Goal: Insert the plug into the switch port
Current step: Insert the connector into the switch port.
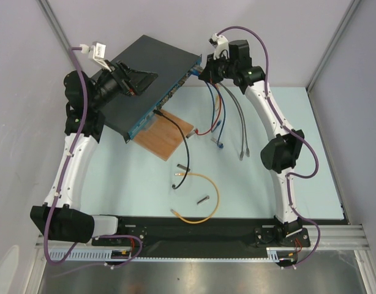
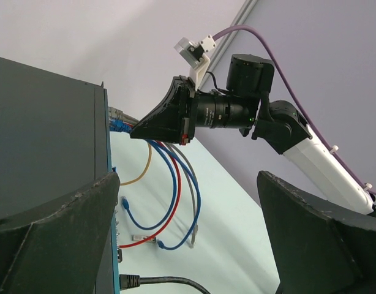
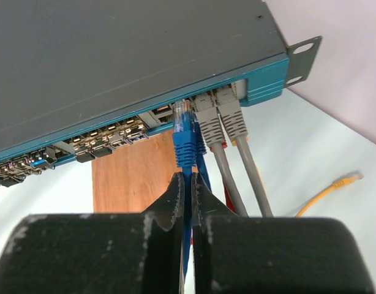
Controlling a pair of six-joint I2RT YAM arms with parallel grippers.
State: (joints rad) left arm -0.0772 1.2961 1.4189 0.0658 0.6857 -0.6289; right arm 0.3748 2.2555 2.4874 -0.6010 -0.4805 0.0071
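Plug (image 3: 184, 131) — cable (image 3: 188, 170) in right tool (image 3: 188, 181)

Wooden board (image 1: 172, 138), looped yellow cable (image 1: 217, 196), two grey cables (image 3: 252, 174).

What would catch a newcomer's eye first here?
The right gripper, shut on the blue cable just behind its plug, holds that plug at the switch's blue port row, beside two grey plugs. The left gripper hangs open over the switch's top, and a yellow cable lies loose on the table.
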